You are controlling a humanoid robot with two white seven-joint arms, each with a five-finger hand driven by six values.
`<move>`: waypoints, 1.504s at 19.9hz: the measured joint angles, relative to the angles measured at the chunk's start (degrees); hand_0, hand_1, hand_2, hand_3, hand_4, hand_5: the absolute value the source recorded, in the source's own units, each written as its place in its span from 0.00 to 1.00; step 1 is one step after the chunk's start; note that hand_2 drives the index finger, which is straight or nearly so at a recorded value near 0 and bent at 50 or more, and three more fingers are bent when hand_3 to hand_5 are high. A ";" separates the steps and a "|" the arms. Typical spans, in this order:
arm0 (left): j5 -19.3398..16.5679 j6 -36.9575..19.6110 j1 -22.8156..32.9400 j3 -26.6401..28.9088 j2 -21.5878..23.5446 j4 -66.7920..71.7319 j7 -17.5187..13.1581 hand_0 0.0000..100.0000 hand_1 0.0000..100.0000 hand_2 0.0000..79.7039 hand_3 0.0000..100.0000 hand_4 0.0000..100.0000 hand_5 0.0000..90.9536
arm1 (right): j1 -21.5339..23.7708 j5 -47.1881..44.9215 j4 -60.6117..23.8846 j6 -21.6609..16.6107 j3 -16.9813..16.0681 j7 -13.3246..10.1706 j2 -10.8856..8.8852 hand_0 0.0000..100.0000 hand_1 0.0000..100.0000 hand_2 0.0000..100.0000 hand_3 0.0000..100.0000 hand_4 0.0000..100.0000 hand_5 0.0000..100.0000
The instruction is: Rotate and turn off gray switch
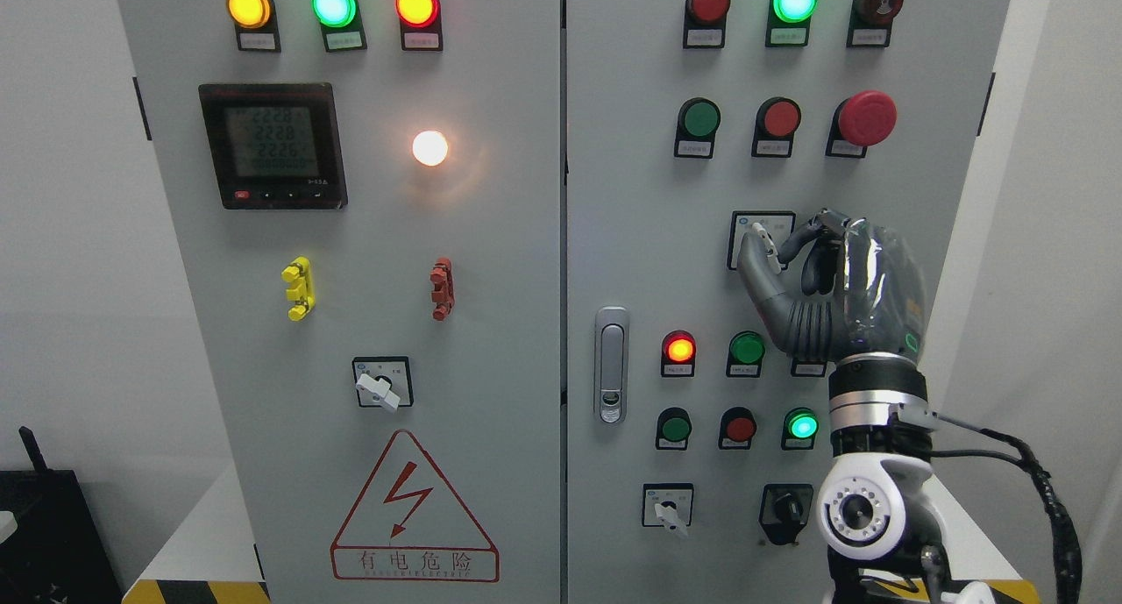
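Observation:
On the cabinet's right door, the gray switch (pixel 759 233) is a small pale rotary knob on a white plate. Its handle tilts up to the left. My right hand (pixel 771 241) rises from the lower right and is at the knob. The thumb (pixel 752 266) presses from the left and below, and the index finger (pixel 799 234) curls in from the right, so the knob is pinched between them. The palm hides the plate's right part and a button beneath it. The left arm does not show.
Close around the hand are a red mushroom button (pixel 866 117) above and lit red (pixel 678 350) and green (pixel 747 348) buttons below. Further down are a white selector (pixel 668 506) and a black one (pixel 784 509). A door latch (pixel 611 365) sits left. The left door carries another selector (pixel 381 383).

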 measured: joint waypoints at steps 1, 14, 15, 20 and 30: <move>0.00 0.00 0.00 0.00 0.00 0.00 0.00 0.12 0.39 0.00 0.00 0.00 0.00 | 0.00 0.00 0.01 0.03 0.00 0.06 0.00 0.46 0.45 0.71 1.00 1.00 1.00; 0.00 0.00 0.00 0.00 0.00 0.00 0.00 0.12 0.39 0.00 0.00 0.00 0.00 | 0.00 -0.05 -0.02 0.11 0.00 -0.35 0.03 0.49 0.43 0.72 1.00 1.00 1.00; 0.00 0.00 0.00 0.00 0.00 0.00 0.00 0.12 0.39 0.00 0.00 0.00 0.00 | 0.00 -0.06 -0.03 0.11 -0.01 -0.38 0.03 0.49 0.42 0.72 1.00 1.00 1.00; 0.00 0.00 0.00 0.00 0.00 0.00 0.00 0.12 0.39 0.00 0.00 0.00 0.00 | -0.01 -0.09 -0.03 0.12 -0.05 -0.39 0.06 0.50 0.40 0.72 1.00 1.00 1.00; 0.00 0.00 0.00 0.00 0.01 0.00 0.00 0.12 0.39 0.00 0.00 0.00 0.00 | -0.01 -0.22 -0.06 -0.01 -0.09 -0.40 0.05 0.41 0.41 0.71 1.00 1.00 1.00</move>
